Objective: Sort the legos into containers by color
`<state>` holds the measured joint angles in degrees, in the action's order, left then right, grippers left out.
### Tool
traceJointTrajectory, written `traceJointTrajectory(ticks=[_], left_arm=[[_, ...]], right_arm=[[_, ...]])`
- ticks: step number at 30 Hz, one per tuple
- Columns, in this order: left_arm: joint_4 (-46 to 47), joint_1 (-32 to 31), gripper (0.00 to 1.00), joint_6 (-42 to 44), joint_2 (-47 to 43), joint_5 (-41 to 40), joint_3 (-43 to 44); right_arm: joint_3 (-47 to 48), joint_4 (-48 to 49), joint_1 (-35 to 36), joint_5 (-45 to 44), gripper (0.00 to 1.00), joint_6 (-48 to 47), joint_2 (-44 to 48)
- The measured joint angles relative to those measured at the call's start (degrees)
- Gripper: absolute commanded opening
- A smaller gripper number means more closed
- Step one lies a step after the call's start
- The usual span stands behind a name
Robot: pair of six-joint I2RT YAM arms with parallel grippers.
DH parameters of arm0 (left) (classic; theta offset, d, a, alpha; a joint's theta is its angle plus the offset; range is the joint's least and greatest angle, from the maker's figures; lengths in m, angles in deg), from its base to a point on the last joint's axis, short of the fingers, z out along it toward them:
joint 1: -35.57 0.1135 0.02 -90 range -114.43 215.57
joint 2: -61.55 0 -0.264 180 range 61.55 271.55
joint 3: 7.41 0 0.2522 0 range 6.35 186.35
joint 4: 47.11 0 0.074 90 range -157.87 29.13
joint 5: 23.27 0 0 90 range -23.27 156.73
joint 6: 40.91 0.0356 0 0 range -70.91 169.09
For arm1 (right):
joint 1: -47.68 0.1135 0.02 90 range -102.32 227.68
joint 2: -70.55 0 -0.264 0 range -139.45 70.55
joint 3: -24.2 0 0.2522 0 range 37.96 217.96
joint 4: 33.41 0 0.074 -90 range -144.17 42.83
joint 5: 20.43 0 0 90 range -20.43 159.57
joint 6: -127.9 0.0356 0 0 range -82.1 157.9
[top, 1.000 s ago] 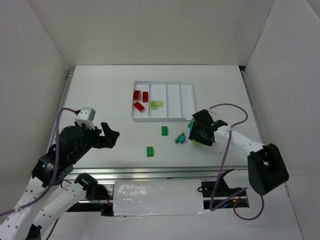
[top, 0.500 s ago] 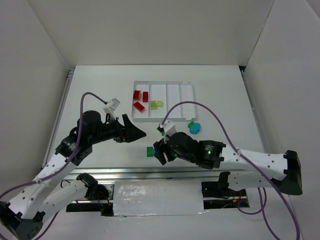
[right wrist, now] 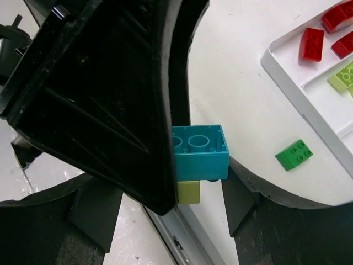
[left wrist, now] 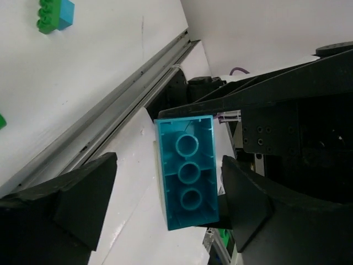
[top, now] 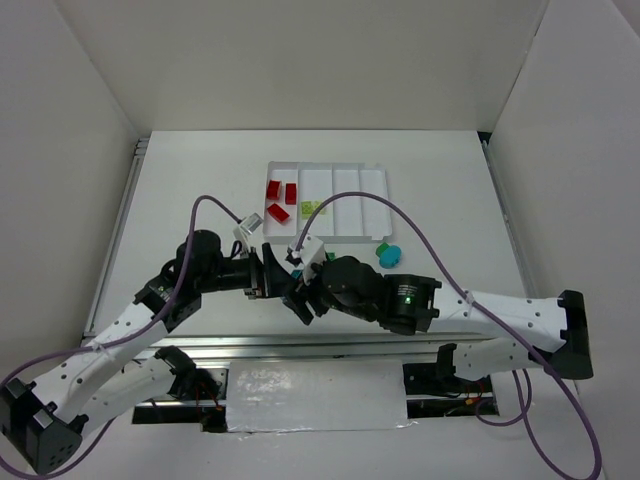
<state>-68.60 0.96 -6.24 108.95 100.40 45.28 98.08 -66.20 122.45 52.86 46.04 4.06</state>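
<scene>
Right tool: pinching a cyan brick by its sides, hollow underside showing. A yellow-green brick is stuck to the stud side. The stack is held off the counter.

Left tool: fingers spread, one on each side of the same cyan brick, meeting the right tool tip to tip. A gap shows at one finger. The other finger sits right beside the brick; contact cannot be told.

Beyond both tool tips lies the tray. Three red bricks are in its end compartment on the left tool's side, and yellow-green bricks are in the next one.

A green brick lies on the counter between the right tool and the tray. A round cyan brick lies on the counter off to the right tool's outer side, near the tray.
</scene>
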Motion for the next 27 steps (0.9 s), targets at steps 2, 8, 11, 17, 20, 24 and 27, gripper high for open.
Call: traceJointTrajectory(ticks=[2, 8, 11, 17, 20, 24, 27], left_arm=[[1.1, -0.5, 0.72, -0.7, 0.0, 0.1, -0.1], [4.0, -2.2, 0.11, -1.6, 1.5, -0.7, 0.0], [2.8, -2.3, 0.00, 0.3, 2.6, -1.4, 0.0], [1.5, -3.7, 0.00, 4.6, 1.6, -2.5, 1.2], [3.3, -3.7, 0.00, 6.2, -0.4, -4.2, 1.5], [4.9, -3.8, 0.00, 8.5, -4.5, -3.2, 1.2], [7.9, -3.8, 0.00, 9.1, -5.7, -1.0, 1.1]], right_arm=[[0.7, -0.3, 0.0, -0.2, 0.17, -0.8, -0.6], [2.6, -2.1, 0.4, -1.8, 0.22, -3.8, -2.7], [2.6, -2.8, 0.4, -1.9, 0.99, -3.4, -3.9], [-2.8, 2.9, -2.4, 3.1, 1.00, 1.2, 0.4], [-11.2, 8.0, -8.5, 12.1, 1.00, 6.3, 10.4], [-17.9, 11.5, -14.8, 18.6, 1.00, 13.1, 22.2], [-18.0, 15.0, -15.3, 24.8, 0.99, 17.2, 25.0]])
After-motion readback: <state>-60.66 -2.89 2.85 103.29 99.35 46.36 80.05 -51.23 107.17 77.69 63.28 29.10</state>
